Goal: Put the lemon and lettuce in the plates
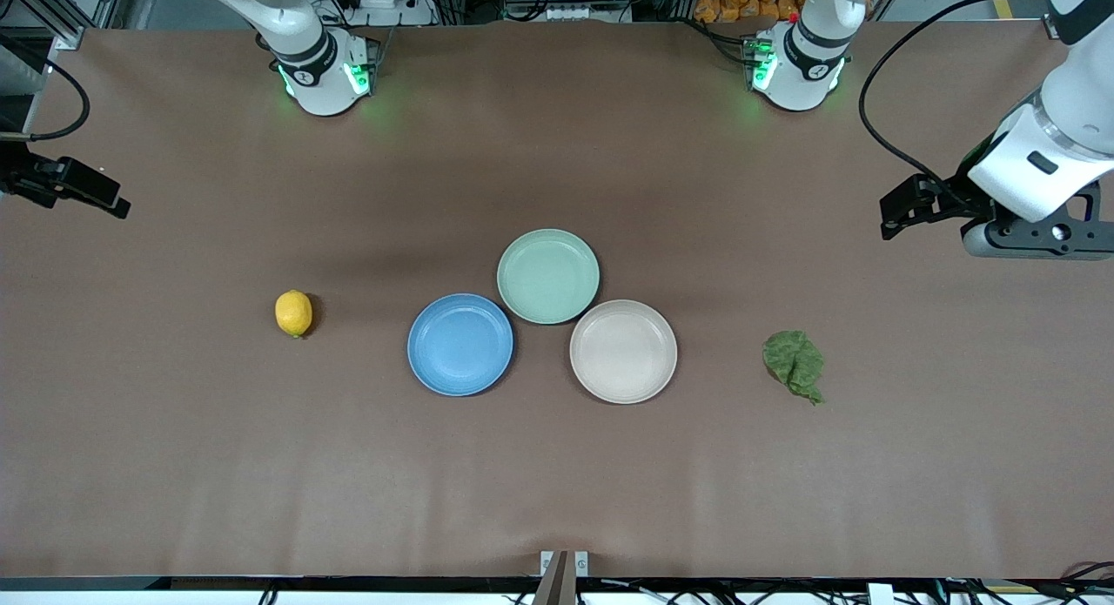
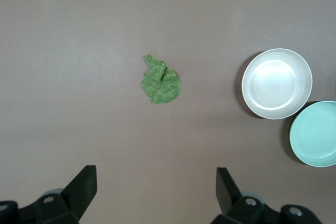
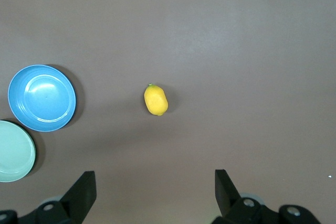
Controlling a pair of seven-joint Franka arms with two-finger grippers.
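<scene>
The yellow lemon (image 1: 293,312) (image 3: 156,100) lies on the brown table toward the right arm's end. The dark green lettuce (image 1: 794,364) (image 2: 161,81) lies toward the left arm's end. Between them sit the empty blue plate (image 1: 460,344) (image 3: 42,98) and the empty beige plate (image 1: 623,351) (image 2: 276,83). My left gripper (image 1: 896,213) (image 2: 156,174) hangs open high over the table's end, empty. At the other end my right gripper (image 1: 109,200) (image 3: 155,178) is raised too, open and holding nothing.
An empty mint-green plate (image 1: 547,275) (image 2: 315,134) (image 3: 14,150) touches both other plates, farther from the front camera. A small metal bracket (image 1: 564,566) stands at the table's near edge. A black cable (image 1: 888,83) loops by the left arm.
</scene>
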